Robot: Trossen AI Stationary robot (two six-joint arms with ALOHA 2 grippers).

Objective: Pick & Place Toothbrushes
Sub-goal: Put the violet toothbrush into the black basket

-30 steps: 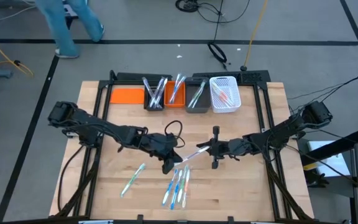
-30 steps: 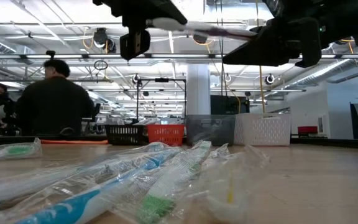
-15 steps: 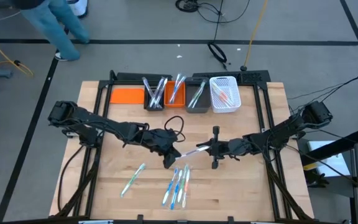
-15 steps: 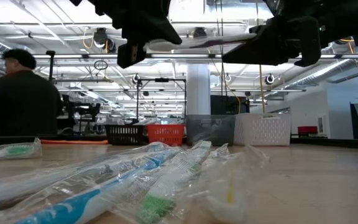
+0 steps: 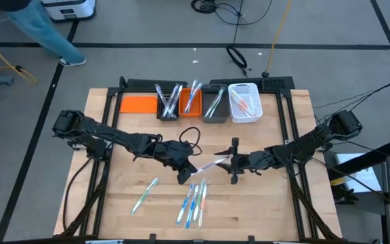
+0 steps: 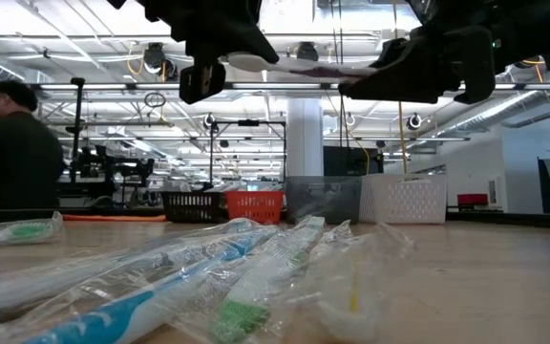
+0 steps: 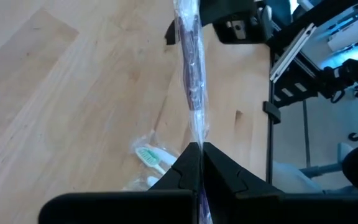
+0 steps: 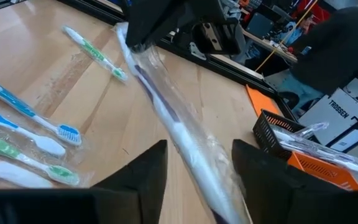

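One wrapped toothbrush [image 5: 212,165] with a dark handle hangs level above the table's middle, between my two grippers. My left gripper [image 5: 189,169] is shut on its left end. My right gripper [image 8: 197,148] is open, its fingers standing on either side of the toothbrush's right end [image 8: 188,140]; whether they touch it, I cannot tell. Several more wrapped toothbrushes [image 5: 193,202], blue, green and white, lie flat on the table near the front. A green one [image 5: 144,195] lies apart to their left. My left gripper pinches the wrapped toothbrush's end [image 7: 197,138] between its two shut fingers. The toothbrush runs on forward from the fingertips, toward the table's right. It is lifted clear of the table and roughly level, and its clear wrapper [image 7: 190,68] stands out around the handle.
A row of bins stands along the far edge: an orange tray [image 5: 138,104], a black bin [image 5: 168,102], a bin with blue brushes [image 5: 191,100], a grey bin [image 5: 214,105] and a white basket [image 5: 244,103]. A person [image 6: 8,143] is beyond the table.
My right gripper has opened and let go of the toothbrush's right end, staying where it was. My left gripper keeps its hold, and its end of the toothbrush has come down a little. The toothbrush stays up in the air.
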